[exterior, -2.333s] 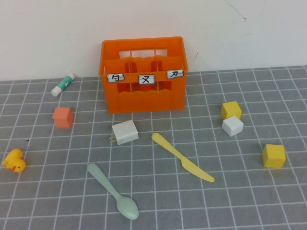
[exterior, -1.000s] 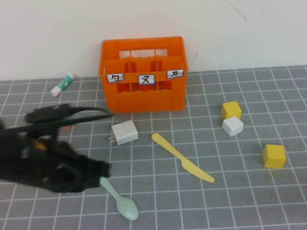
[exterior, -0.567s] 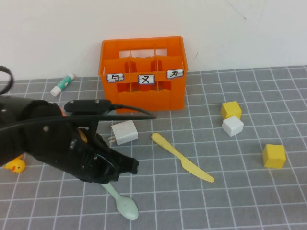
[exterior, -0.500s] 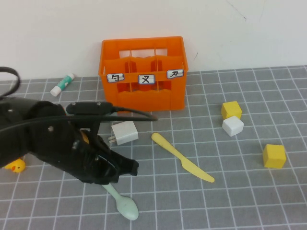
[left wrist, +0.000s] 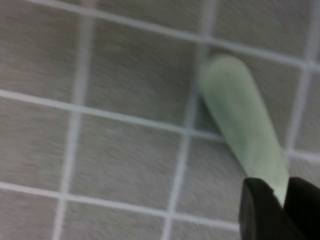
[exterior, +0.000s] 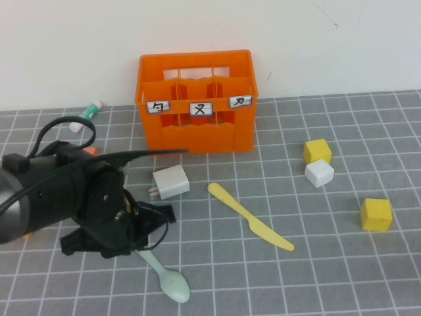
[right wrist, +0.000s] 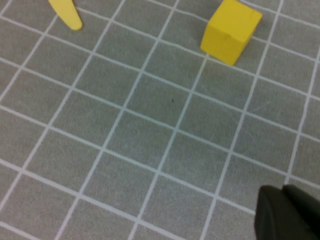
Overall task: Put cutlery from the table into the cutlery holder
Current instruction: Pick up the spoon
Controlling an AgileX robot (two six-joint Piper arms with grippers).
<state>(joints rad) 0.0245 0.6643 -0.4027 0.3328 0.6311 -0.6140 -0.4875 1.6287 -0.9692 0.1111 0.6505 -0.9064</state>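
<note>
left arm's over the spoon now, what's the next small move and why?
Probably lower the left tool and close it on the mint-green spoon. The spoon lies flat on the table, its handle end right at the tool's fingertips, not yet lifted. The right tool is shut, parked near a yellow cube.

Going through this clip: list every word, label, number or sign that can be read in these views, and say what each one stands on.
Left label on the front of the orange cutlery holder: one black character, roughly "勺".
Middle label on the same front: one black character, roughly "叉".
Right label, set slightly higher: one black character, roughly "刀".
Glue stick: any print is too small to read.
White charger, blocks, spoon, knife: no text visible.
</note>
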